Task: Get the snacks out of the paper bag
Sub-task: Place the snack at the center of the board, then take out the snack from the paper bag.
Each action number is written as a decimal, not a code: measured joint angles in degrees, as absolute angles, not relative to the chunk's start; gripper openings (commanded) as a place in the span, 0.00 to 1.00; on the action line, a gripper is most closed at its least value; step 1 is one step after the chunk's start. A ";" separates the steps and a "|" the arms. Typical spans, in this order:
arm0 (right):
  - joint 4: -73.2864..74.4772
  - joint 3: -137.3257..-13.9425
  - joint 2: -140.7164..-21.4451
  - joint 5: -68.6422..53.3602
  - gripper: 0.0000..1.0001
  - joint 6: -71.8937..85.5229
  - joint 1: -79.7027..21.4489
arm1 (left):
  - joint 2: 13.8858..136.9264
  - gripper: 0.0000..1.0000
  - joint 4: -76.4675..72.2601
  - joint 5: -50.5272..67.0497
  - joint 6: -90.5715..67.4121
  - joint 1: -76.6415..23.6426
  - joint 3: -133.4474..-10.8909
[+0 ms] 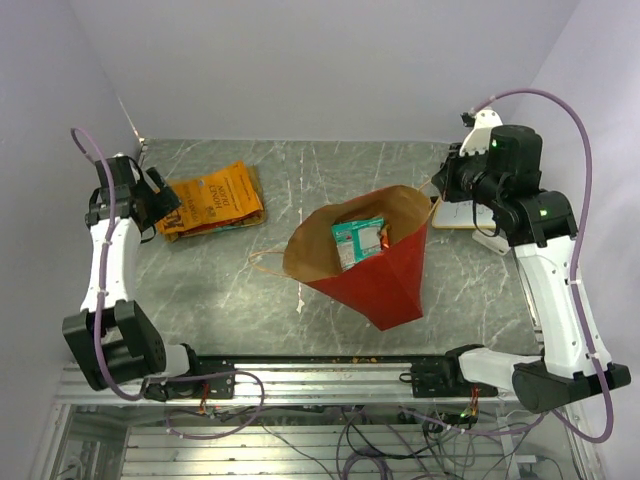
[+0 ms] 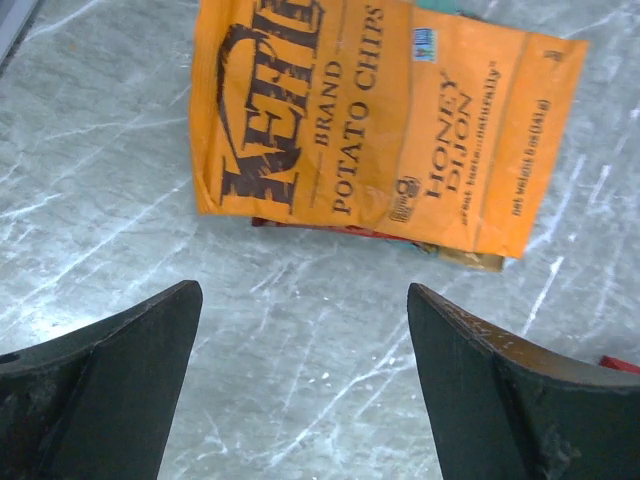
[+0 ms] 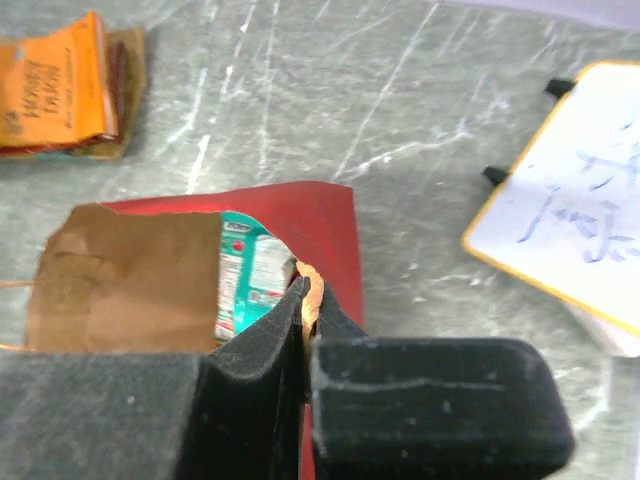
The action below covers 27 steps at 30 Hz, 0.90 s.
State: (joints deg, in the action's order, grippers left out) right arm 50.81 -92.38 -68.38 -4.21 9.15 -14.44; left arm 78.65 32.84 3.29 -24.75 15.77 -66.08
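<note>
Top external: one paper bag is held up by its handle over the middle of the bench, mouth upward, with one teal-green packet showing inside. My right hand is at the bag's right handle, and my left hand is far left, beside the one orange chip bag. One white board lies far right.

Left wrist: my left hand is spread wide and holds nothing. The chip bag lies flat just ahead of it, on top of at least two more snacks: a red packet and a tan packet, of which only the edges show.

Right wrist: my right hand is pinched tight on the bag's handle, right next to the teal-green packet.

As I judge it, the next reach is for that packet. I should keep the right pinch steady so the mouth stays open, enter with the left hand wide, and close on the packet's top edge, not on the paper wall.
</note>
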 measured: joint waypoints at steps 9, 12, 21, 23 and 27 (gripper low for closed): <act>54.37 -99.39 -70.15 2.24 0.00 -6.17 -17.72 | 71.75 0.89 35.59 7.33 -28.18 5.67 -64.40; 53.93 -99.70 -69.38 0.69 0.00 -11.68 -19.42 | 70.78 0.89 36.53 9.63 -29.32 0.19 -64.10; 53.45 -91.05 -67.92 -21.21 0.00 -13.87 -20.12 | 69.84 0.90 36.10 17.96 -30.85 -11.16 -65.47; 54.22 -90.59 -68.36 -25.34 0.00 -12.25 -20.10 | 69.56 0.90 33.61 20.16 -31.22 -14.41 -64.69; 56.80 -89.08 -67.05 -26.57 0.00 -9.96 -20.29 | 69.43 0.90 29.19 22.09 -32.18 -22.79 -62.08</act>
